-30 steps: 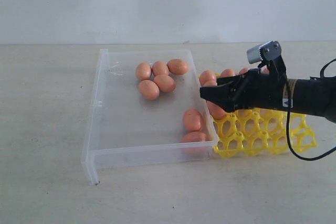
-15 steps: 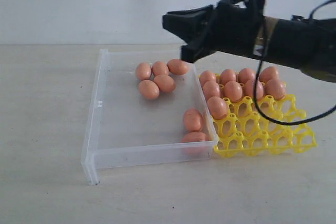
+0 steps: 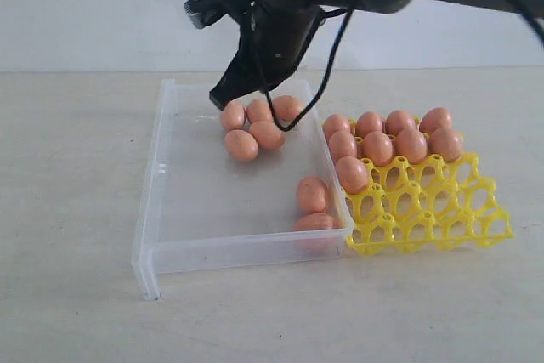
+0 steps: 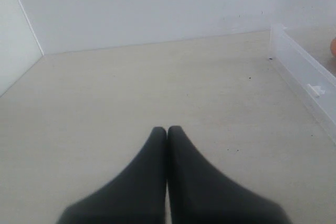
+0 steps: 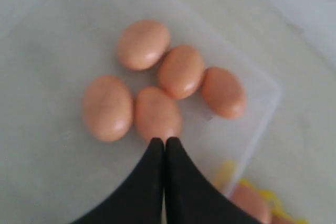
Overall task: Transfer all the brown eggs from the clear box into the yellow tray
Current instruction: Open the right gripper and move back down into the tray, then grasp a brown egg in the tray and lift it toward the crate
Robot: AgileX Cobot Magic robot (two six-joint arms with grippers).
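**Right gripper (image 3: 223, 96) closed and empty over the brown eggs (image 3: 266, 134) in the clear box (image 3: 212, 210)**

The right arm reaches in from the upper right of the exterior view and across the middle. Its gripper points down at the far end of the clear box. The two black fingers (image 5: 157, 153) are pressed together with nothing between them. Their tips are well above a tight cluster of five brown eggs at that far end. In the right wrist view the tips appear right beside the nearest egg of the cluster (image 5: 157, 115). They do not touch it.

Two more eggs lie in the near right corner of the box against its right wall, one (image 3: 312, 195) behind the other (image 3: 315, 223). That makes seven eggs in the box.

The yellow tray (image 3: 425, 210) stands on the surface (image 3: 76, 210) just beside the right wall of the box. Nine eggs sit in its far cups: four in the back row, four in the next, and one (image 3: 352, 174) in front at the left. The near cups hold nothing.

The left gripper (image 4: 167, 129) is also closed and holds nothing, its fingers tip to tip. It hangs over bare surface, with a wall of the clear box at the edge of its view.
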